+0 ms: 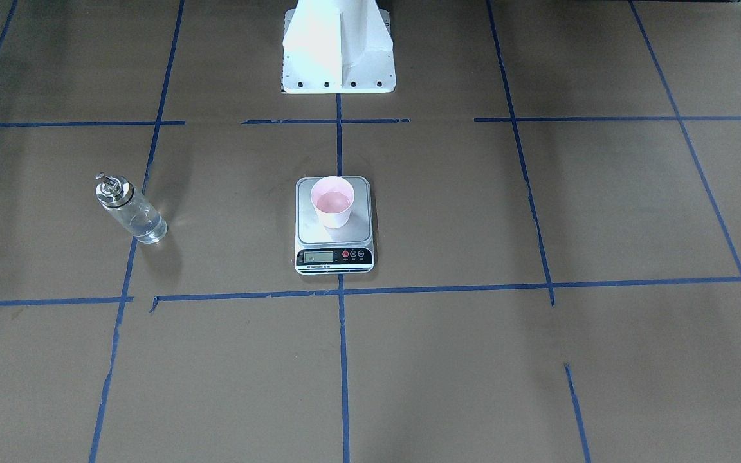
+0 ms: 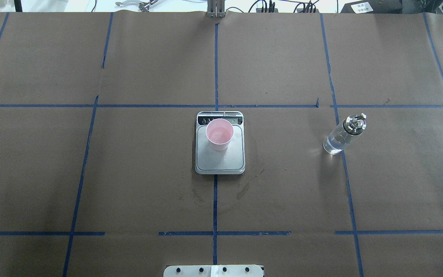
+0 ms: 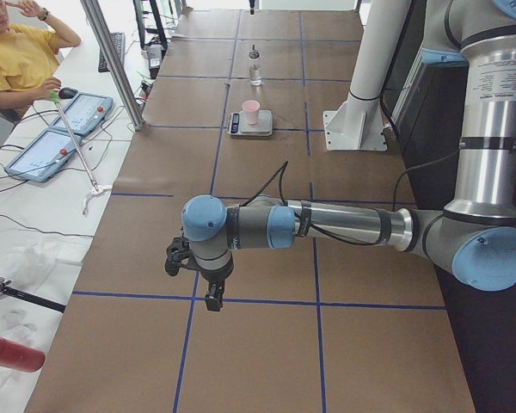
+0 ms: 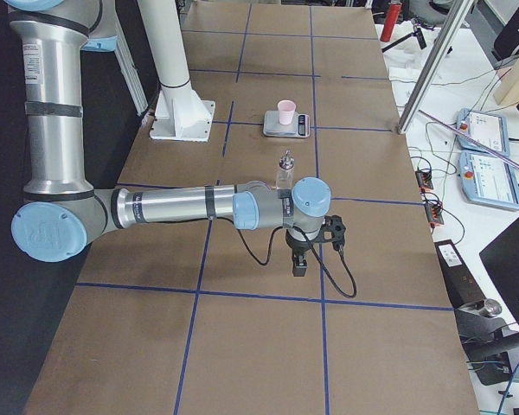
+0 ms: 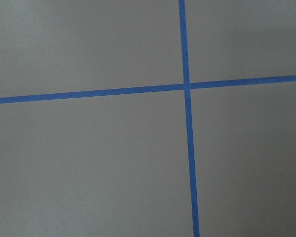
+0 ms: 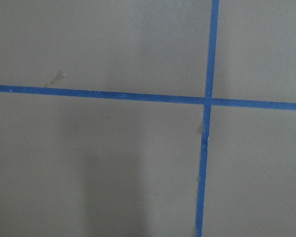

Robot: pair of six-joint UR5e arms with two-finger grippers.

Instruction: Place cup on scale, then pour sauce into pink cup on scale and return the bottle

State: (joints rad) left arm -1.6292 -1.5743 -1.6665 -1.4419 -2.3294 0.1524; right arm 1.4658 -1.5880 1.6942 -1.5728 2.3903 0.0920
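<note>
Though apart from bottle (image 2: pixel 342 135), cup (image 2: pixel 219 134) on scale (image 2: pixel 221 162).

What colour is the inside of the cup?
The cup is pink inside, clearest in the overhead view.

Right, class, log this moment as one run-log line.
small pale pink tapered cup upright on steel-topped digital scale | clear glass metal-spouted bottle standing unheld | left gripper, right gripper far from both, jaws unreadable

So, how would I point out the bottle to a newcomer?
Start at the scale in the middle of the brown table, with the pink cup on it. In the overhead view the bottle stands alone to its right: clear glass, shiny metal spout.
</note>
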